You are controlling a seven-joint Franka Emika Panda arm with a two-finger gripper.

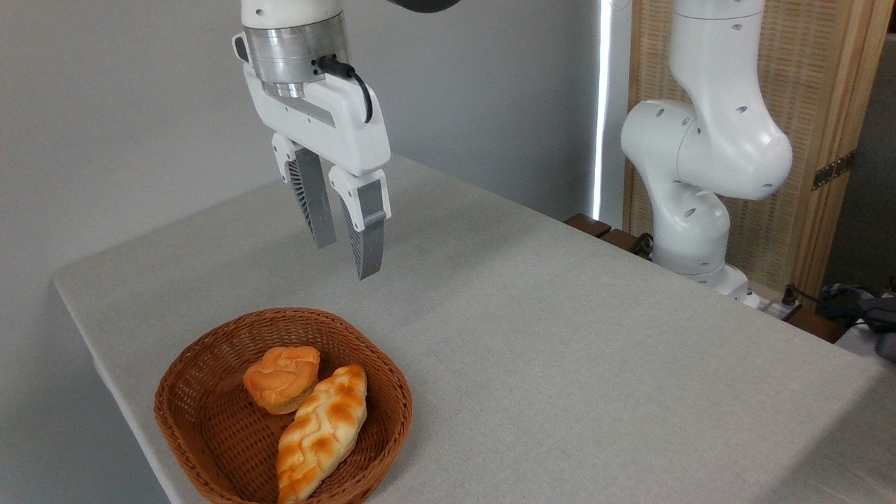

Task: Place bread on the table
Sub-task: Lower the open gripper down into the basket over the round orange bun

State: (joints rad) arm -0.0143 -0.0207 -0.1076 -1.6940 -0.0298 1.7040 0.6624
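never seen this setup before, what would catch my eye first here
The brown wicker basket at the table's near left edge draws the eye, holding a small round bun touching a longer braided loaf. Above and behind it hangs the white arm's gripper, open and empty. The arm's base stands at the table's far right side.
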